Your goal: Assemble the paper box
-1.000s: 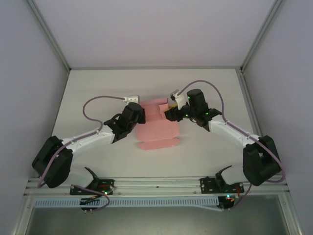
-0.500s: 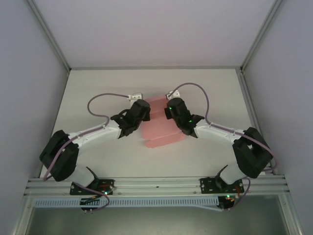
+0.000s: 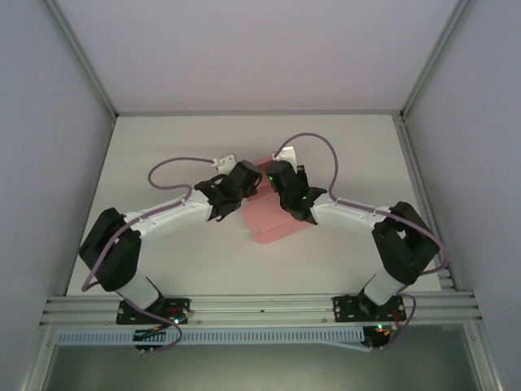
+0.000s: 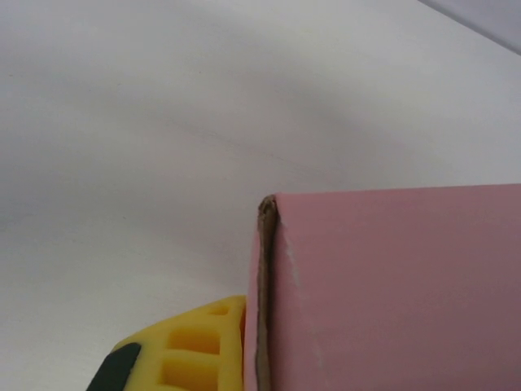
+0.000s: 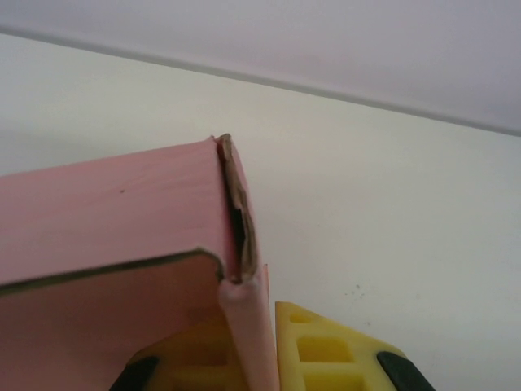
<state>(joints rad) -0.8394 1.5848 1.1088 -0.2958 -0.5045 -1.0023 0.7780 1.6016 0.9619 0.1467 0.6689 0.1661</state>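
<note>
The paper box (image 3: 277,220) is a pink card sheet, partly folded, in the middle of the table. Its far end is lifted between the two grippers. My left gripper (image 3: 249,182) is shut on the card's left fold; in the left wrist view one yellow finger (image 4: 191,350) presses against the doubled pink edge (image 4: 264,285), and the other finger is hidden behind the card. My right gripper (image 3: 275,181) is shut on the right fold. In the right wrist view a pink flap (image 5: 248,326) stands between its two yellow fingers (image 5: 326,354).
The white table (image 3: 163,147) lies inside a frame with grey walls on the left, right and back. Purple cables (image 3: 175,167) loop above both wrists. The arm bases and the metal rail (image 3: 260,305) run along the near edge.
Both grippers have turned at the card's far end. The right gripper has shut on the card. The pink sheet has turned counter-clockwise.
</note>
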